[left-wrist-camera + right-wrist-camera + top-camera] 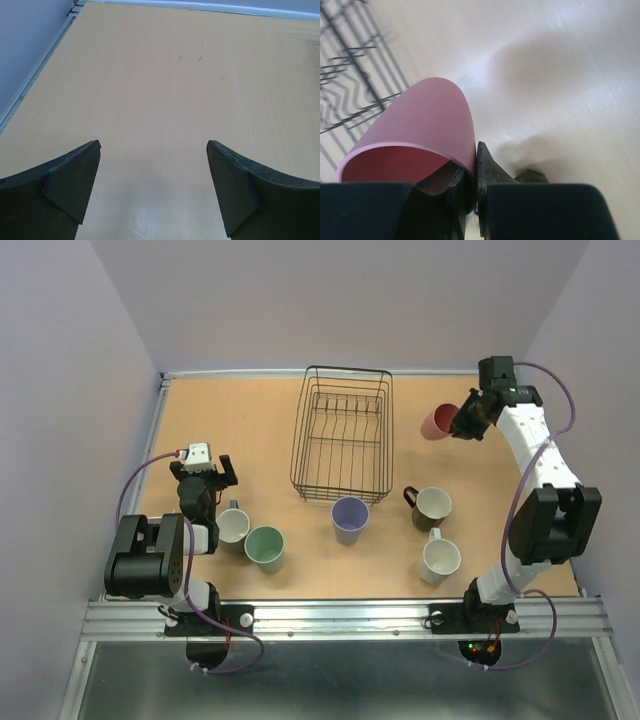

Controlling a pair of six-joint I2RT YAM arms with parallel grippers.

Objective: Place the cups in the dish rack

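The right pincer (466,420) is pinched shut on the rim of the pink cup (437,423), one finger inside the wall and one outside. It holds the cup tipped on its side just to the right of the dish rack (340,485). In the right wrist view the cup (420,130) casts a shadow on the surface below, so it looks lifted clear, with the rack's wires (350,75) close by.

The rack has no cup in it yet. I judge the step in hand to be carrying this first cup across.

The next move calls for:
- raising the cup over the rack's right wall
- turning it so it can settle between the dividers
- lowering it before the pincer lets go

The left pincer (212,468) stands wide and holds nothing, well to the left of the rack. Five more cups wait on the surface off the rack's near end.
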